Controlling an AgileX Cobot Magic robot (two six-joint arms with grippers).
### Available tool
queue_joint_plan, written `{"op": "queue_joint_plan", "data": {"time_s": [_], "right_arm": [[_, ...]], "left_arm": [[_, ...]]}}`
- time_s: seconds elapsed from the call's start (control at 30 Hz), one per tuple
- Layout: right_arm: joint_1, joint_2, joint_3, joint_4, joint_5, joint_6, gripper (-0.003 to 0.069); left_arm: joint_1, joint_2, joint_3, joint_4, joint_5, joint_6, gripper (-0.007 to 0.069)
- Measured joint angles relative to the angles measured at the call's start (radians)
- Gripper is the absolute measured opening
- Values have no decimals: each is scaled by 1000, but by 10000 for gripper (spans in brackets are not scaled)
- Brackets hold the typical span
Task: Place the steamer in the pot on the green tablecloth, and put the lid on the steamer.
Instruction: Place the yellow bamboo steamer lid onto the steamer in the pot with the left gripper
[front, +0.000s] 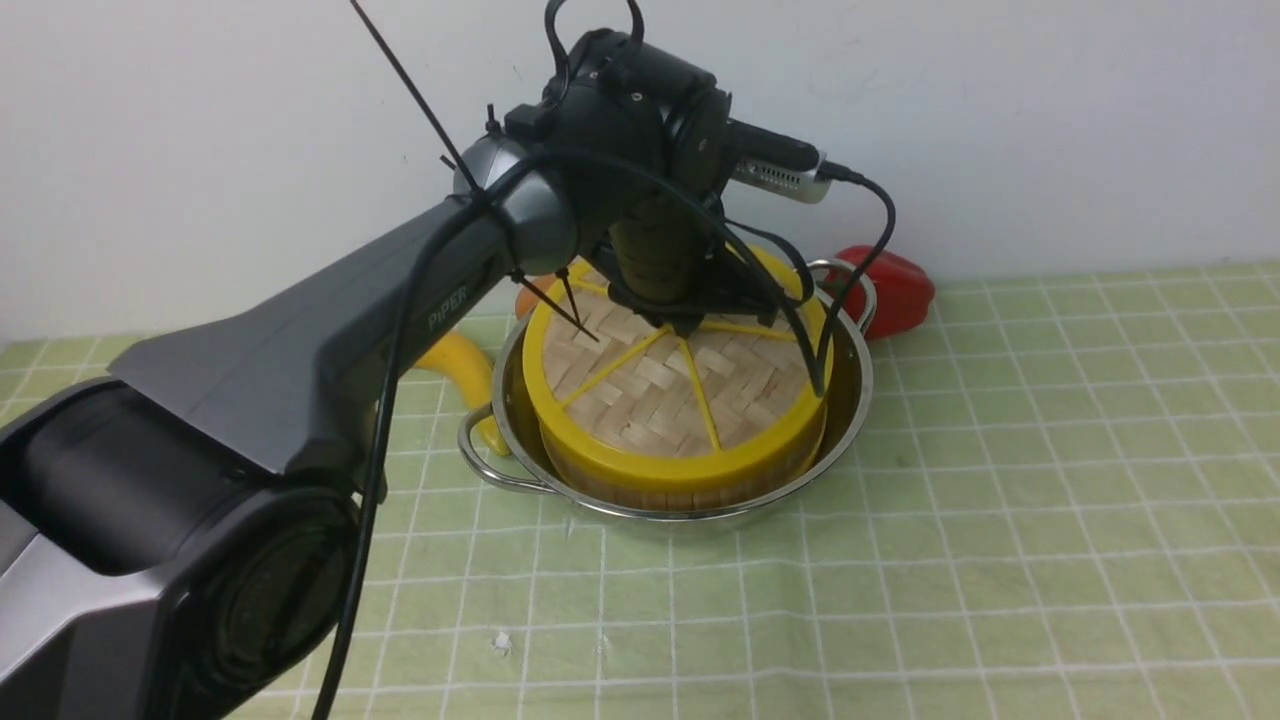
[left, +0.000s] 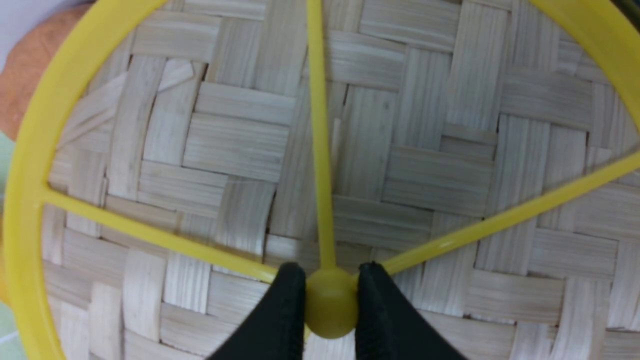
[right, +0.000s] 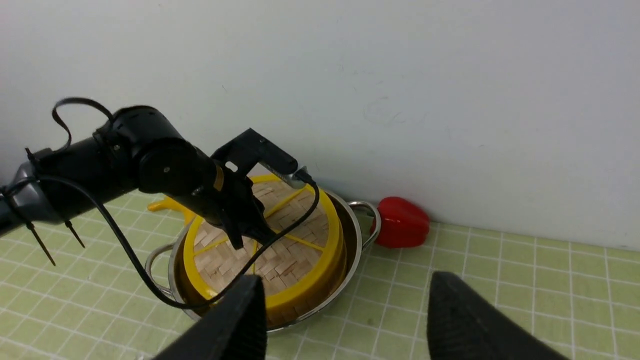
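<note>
The lid (front: 690, 390) is seated on the steamer (front: 690, 497), which is set inside the pot (front: 852, 400) on the green tablecloth (front: 1000, 500). Its central knob (left: 330, 312) is pinched between the narrowed jaws of the left gripper (left: 331, 280). The knob is shown only in the left wrist view and is hidden by the fingers in the front view. The right gripper (right: 347, 285), seen only in its own view, is held wide open and empty, well apart from the pot. One lid, one steamer, one pot and one red pepper (front: 895, 285) are counted.
</note>
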Motion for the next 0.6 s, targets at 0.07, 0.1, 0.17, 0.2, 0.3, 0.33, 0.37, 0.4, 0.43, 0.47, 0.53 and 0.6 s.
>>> {"op": "queue_joint_plan", "data": {"time_s": [0.07,0.1,0.17,0.2,0.3,0.33,0.37,0.4,0.43,0.47,0.53,0.6], "right_arm": [[0,0,18,-6,1,0,430],[0,0,25,-6,1,0,430],[0,0,32,-6,1,0,430],[0,0,32,-6,1,0,430],[0,0,32,-6,1,0,430],[0,0,32,-6,1,0,430],[0,0,32,-6,1,0,430],[0,0,32,-6,1,0,430],[0,0,32,-6,1,0,430],[0,0,32,-6,1,0,430],[0,0,32,-6,1,0,430],[0,0,32,-6,1,0,430]], "left_arm": [[0,-3,0,2,-1,-2,117],[0,-7,0,3,-4,-3,117],[0,-11,0,2,-3,-4,117],[1,-11,0,2,-3,-4,117],[10,-10,0,-3,-2,-5,117],[12,-9,0,-3,-2,-6,117],[18,-8,0,12,-11,-5,117],[20,-8,0,15,-13,-5,117],[26,-7,0,22,-26,-5,117],[30,-6,-1,23,-31,-5,117],[33,-4,-2,23,-33,-5,117],[33,0,-4,10,-34,-7,117]]}}
